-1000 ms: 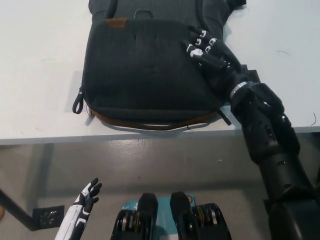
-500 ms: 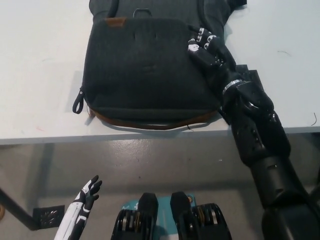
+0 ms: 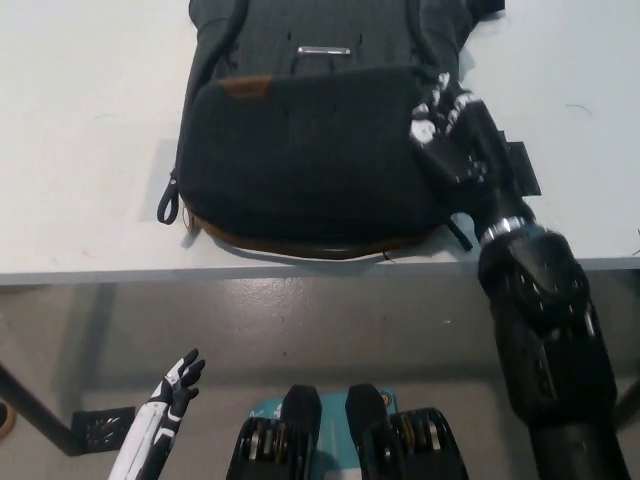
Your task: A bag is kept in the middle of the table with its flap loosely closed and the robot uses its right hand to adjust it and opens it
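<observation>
**Observer:** What's in front of you, biggest first?

**Me:** The white flat worktop (image 3: pixel 80 150), and lying in its middle a dark grey fabric backpack with a brown top trim (image 3: pixel 310 170). Its long axis runs away from me, top toward the near edge. The rounded front flap with a small brown leather tab (image 3: pixel 300 150) covers the upper body.

**Observer:** And the hands?

**Me:** My black right hand (image 3: pixel 452 132) rests on the flap's right edge, fingers curled against the fabric; I cannot tell whether they actually pinch it. The flap stretches leftward from that hand, so I judge the lift must peel from the right corner. My white left hand (image 3: pixel 172 392) is level with the worktop, off its near edge, fingers spread, holding nothing.
</observation>
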Motion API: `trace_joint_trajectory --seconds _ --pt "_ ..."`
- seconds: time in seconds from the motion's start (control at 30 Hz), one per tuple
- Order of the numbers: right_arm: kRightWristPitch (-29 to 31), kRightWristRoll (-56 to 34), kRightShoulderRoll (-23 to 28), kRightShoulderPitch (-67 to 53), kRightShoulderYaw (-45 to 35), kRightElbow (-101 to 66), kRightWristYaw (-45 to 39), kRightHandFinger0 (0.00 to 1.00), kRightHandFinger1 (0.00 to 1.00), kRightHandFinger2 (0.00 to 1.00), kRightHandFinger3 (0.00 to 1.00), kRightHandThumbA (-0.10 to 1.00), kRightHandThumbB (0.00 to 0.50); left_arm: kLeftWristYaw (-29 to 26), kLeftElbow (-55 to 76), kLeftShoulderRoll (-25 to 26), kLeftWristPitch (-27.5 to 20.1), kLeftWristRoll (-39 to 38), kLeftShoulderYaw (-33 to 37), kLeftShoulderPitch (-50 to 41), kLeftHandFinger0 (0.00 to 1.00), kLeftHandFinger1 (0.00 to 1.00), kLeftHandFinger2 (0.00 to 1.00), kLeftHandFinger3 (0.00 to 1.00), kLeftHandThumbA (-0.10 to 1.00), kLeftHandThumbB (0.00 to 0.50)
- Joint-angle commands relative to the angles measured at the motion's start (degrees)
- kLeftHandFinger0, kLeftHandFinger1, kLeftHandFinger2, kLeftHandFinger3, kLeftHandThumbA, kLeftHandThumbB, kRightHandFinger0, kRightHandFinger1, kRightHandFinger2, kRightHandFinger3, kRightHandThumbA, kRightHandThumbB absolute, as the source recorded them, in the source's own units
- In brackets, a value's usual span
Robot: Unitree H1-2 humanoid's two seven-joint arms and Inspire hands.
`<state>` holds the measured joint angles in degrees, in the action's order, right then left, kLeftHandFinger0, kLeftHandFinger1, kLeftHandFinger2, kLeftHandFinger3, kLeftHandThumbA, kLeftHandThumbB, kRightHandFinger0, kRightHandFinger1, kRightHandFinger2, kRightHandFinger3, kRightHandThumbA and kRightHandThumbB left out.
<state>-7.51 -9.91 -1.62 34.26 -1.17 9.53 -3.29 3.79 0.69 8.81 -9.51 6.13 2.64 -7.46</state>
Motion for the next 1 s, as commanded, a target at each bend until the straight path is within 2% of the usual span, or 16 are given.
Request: trace_joint_trajectory --seconds 0.0,0.1,0.13,0.2,0.37,0.4,0.53,0.6,0.63,0.67,0.7,0.73,0.77,0.8,0.9,0.97 --pt "-3.63 14.73 1.32 -9.06 4.66 -42.59 0.81 0.0 0.23 0.49 0.63 -0.1 0.126 0.43 1.0 1.87 -1.12 0.56 -0.58 1.23 1.0 1.0 1.0 1.0 1.0 0.114" --pt "0.03 15.98 2.03 -13.06 5.02 -46.28 -0.6 0.0 0.19 0.51 0.65 -0.1 0.123 0.45 0.86 1.91 -0.99 0.47 -0.65 1.5 1.0 1.0 1.0 1.0 1.0 0.111" --pt "3.53 17.23 2.03 -14.11 5.06 -46.29 -0.72 0.0 0.18 0.53 0.68 -0.1 0.13 0.49 0.95 1.89 -0.82 0.4 -0.66 1.47 1.0 1.0 1.0 1.0 1.0 0.119" --pt "6.06 20.7 2.47 -17.04 5.65 -47.86 -1.19 0.0 0.19 0.58 0.66 -0.1 0.113 0.35 0.74 1.63 -0.8 0.32 -0.65 1.76 1.0 1.0 1.0 1.0 1.0 0.136" --pt "9.35 24.87 1.96 -23.79 8.25 -47.88 -1.08 0.0 0.11 0.5 0.61 -0.1 0.127 0.01 0.7 1.76 -0.56 1.1 -0.72 2.71 1.0 1.0 1.0 1.0 1.0 0.128" --pt "11.67 23.64 2.53 -26.3 9.18 -45.5 -1.37 0.0 0.12 0.52 0.65 -0.1 0.102 0.37 0.95 1.83 -0.08 0.7 -0.67 2.78 1.0 1.0 1.0 1.0 1.0 0.126" --pt "15.6 25.02 3.72 -30.22 10.72 -39.51 -0.16 0.0 0.13 0.56 0.7 -0.1 0.104 0.53 1.09 1.79 0.19 0.51 -0.61 2.87 1.0 1.0 1.0 1.0 1.0 0.123" --pt "14.45 25.24 5.2 -31.85 12.0 -36.86 -0.64 0.03 0.26 0.69 0.78 -0.1 0.122 0.49 1.47 1.73 0.49 0.6 -0.58 2.81 1.0 1.0 1.0 1.0 1.0 0.12" --pt "12.76 23.88 6.24 -32.6 12.53 -35.1 -1.76 0.12 0.41 0.82 0.89 -0.1 0.143 0.67 1.54 1.66 0.52 0.05 -0.62 2.82 1.0 1.0 1.0 1.0 1.0 0.115" --pt "12.42 22.47 6.72 -32.59 12.74 -33.79 -2.22 0.17 0.46 0.84 0.89 -0.1 0.145 0.85 1.51 1.8 0.63 -0.27 -0.7 3.09 1.0 1.0 1.0 1.0 1.0 0.115" --pt "11.71 19.58 8.36 -32.75 13.11 -31.24 -4.07 0.46 0.68 0.9 0.99 0.01 0.167 0.87 1.45 1.89 0.82 -0.2 -0.72 3.22 1.0 1.0 1.0 1.0 1.0 0.112" --pt "11.47 19.31 9.88 -32.87 13.65 -29.46 -5.1 0.54 0.77 0.99 1.0 0.12 0.217 0.84 1.42 1.89 0.85 -0.15 -0.72 3.23 1.0 1.0 1.0 1.0 1.0 0.121" --pt "7.36 18.48 13.02 -32.88 15.04 -27.91 -8.55 0.83 0.97 1.0 1.0 0.43 0.281 0.78 1.2 2.04 0.74 0.12 -0.72 3.54 1.0 1.0 1.0 1.0 1.0 0.124" --pt "6.49 18.0 15.01 -32.65 16.16 -26.54 -10.4 0.98 1.0 1.0 1.0 0.52 0.308 0.77 0.97 2.23 0.61 0.26 -0.71 4.0 1.0 1.0 1.0 1.0 1.0 0.126" --pt "8.91 20.57 18.27 -32.85 18.65 -22.14 -10.6 1.0 1.0 1.0 1.0 0.68 0.335 0.64 0.56 2.28 0.42 0.45 -0.6 4.89 1.0 1.0 1.0 1.0 1.0 0.123" --pt "7.77 22.96 19.8 -33.22 20.02 -20.61 -10.19 1.0 1.0 1.0 1.0 0.8 0.378 0.82 0.55 2.38 0.61 0.25 -0.54 5.27 1.0 1.0 1.0 1.0 1.0 0.122"
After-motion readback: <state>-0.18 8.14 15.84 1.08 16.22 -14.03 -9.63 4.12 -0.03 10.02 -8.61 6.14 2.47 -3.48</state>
